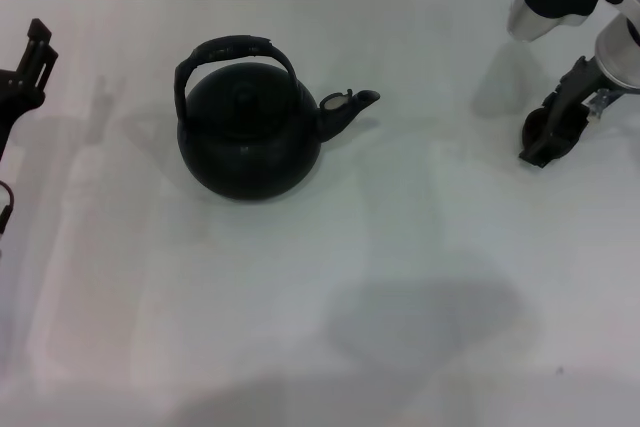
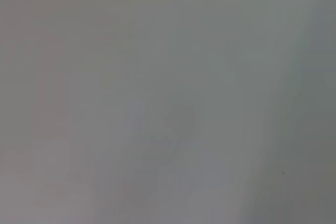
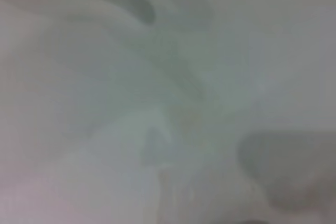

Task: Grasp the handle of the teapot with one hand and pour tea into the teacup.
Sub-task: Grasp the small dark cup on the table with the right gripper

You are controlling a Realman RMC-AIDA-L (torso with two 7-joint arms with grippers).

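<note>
Teapot on counter, both arms out wide.
I see the round matte-black teapot (image 1: pixel 250 132) upright on the white counter (image 1: pixel 400 297), its black hoop handle (image 1: pixel 232 55) arched over the lid, spout toward the right gripper (image 1: pixel 545 142). Left gripper (image 1: pixel 25 72) sits far off the teapot's other side. Both grippers are open.

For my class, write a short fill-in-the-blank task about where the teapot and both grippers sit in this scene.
1. The teapot stands on the white ____.
2. Its spout points toward the robot's ____ side.
3. The handle arches over the ____.
4. The left gripper and right gripper are both ____ the teapot.

Missing words: table; right; lid; away from
</note>
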